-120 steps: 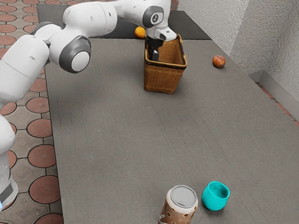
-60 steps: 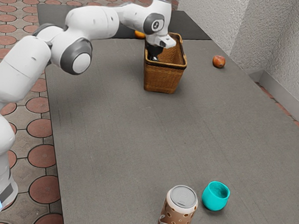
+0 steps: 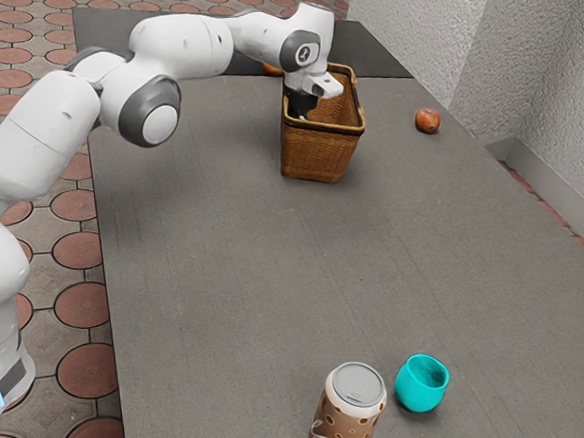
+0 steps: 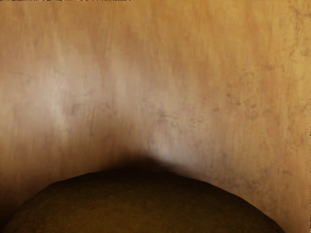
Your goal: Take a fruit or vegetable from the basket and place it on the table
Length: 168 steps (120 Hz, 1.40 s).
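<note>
The gripper [image 3: 303, 108] is positioned inside the basket [image 3: 316, 155] near the tabletop's [image 3: 224, 254] far edge, presumably for grasping the dark, rounded produce [image 4: 146, 206] therein; whether it is clamped cannot be determined.

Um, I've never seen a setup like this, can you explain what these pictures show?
The white machine is a robot arm. The exterior view, from its side, shows its black hand reaching into a wicker basket. On the table also sit a reddish fruit, a teal cup and a brown can; an orange fruit is partly hidden near the basket. The wrist view comes from a camera on the hand: a dark rounded thing is very close, but I can't tell whether it's held.
</note>
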### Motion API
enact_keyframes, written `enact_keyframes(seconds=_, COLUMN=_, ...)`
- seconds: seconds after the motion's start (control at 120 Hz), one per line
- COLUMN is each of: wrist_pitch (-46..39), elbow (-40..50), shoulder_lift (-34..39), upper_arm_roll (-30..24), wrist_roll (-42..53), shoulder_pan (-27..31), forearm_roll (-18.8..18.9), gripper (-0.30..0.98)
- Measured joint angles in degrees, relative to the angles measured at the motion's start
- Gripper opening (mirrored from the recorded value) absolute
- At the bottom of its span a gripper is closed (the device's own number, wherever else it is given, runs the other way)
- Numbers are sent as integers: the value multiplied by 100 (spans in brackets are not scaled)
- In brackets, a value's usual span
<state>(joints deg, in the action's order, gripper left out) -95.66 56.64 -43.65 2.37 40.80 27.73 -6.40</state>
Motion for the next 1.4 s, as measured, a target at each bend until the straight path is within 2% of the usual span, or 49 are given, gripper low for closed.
enact_keyframes(seconds=0.067, wrist_pitch=4, elbow=15, shoulder_lift=17, upper_arm_roll=0, wrist_roll=17, shoulder_pan=-2, forearm_roll=-11, gripper=62)
enact_keyframes(seconds=0.142, wrist_pitch=32, elbow=37, shoulder_lift=113, upper_arm_roll=-7, wrist_roll=16, shoulder_pan=-16, forearm_roll=-6, gripper=49)
enact_keyframes(seconds=0.267, wrist_pitch=102, elbow=54, shoulder_lift=397, upper_arm_roll=-7, wrist_roll=-9, shoulder_pan=-67, forearm_roll=20, gripper=54)
enact_keyframes(seconds=0.592, wrist_pitch=372, elbow=506, shoulder_lift=1478, upper_arm_roll=18, wrist_roll=-49, shoulder_pan=-119, forearm_roll=49, gripper=49)
enact_keyframes(seconds=0.85, wrist_pitch=599, elbow=550, shoulder_lift=2380, upper_arm_roll=47, wrist_roll=-62, shoulder_pan=-146, forearm_roll=84, gripper=51)
enact_keyframes(seconds=1.1, wrist_pitch=666, elbow=542, shoulder_lift=2441, upper_arm_roll=42, wrist_roll=-95, shoulder_pan=-601, forearm_roll=84, gripper=51)
enact_keyframes(seconds=1.4, wrist_pitch=665, elbow=550, shoulder_lift=2389, upper_arm_roll=30, wrist_roll=-123, shoulder_pan=-1873, forearm_roll=89, gripper=50)
